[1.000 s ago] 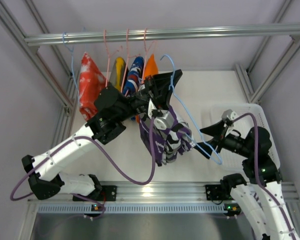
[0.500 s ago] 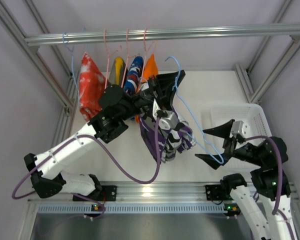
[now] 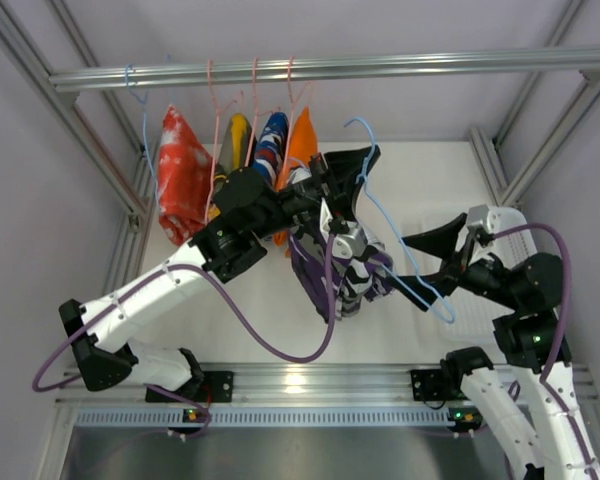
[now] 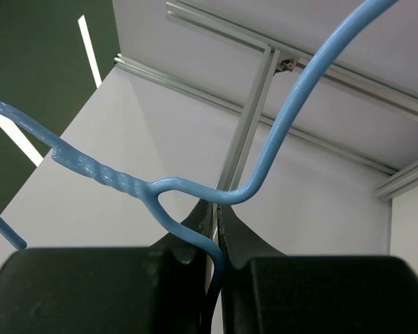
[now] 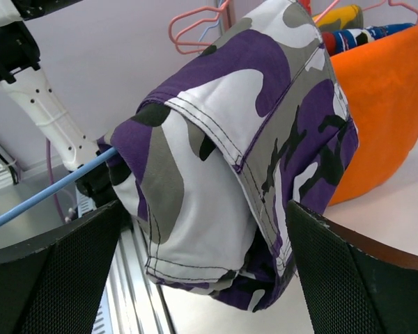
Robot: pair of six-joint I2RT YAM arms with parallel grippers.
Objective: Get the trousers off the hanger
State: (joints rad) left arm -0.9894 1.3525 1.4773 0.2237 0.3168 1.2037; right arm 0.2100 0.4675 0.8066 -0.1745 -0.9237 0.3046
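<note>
Left hand: pressed together (image 4: pixel 212 221) on the twisted neck of the blue hanger (image 4: pixel 266 156), pinching the wire just under the hook; in the top view it sits at upper centre (image 3: pixel 342 172).
Blue hanger: held in the air, apart from the rail (image 3: pixel 330 68), its hook free and one long arm slanting down toward the lower right of the top view.
Camouflage trousers: folded over the hanger's bar, hanging in the middle of the top view (image 3: pixel 338 272) above the table (image 3: pixel 420 180); in the right wrist view they fill the centre (image 5: pixel 230 160).
Right hand: spread wide (image 3: pixel 417 272) at centre right, one finger on each side of the camouflage bundle in its own camera, gripping nothing.
Orange trousers: on a pink hanger (image 3: pixel 290 90) on the rail, upper centre (image 3: pixel 302 140), among the other hung garments.
Done so far: one loaded hanger is off the rail and presented to the free hand.
Left to do: by my reading, close on the camouflage cloth, draw it off the bar and set it down. The orange pair stays on the rail; the camouflage cloth is not free yet.
</note>
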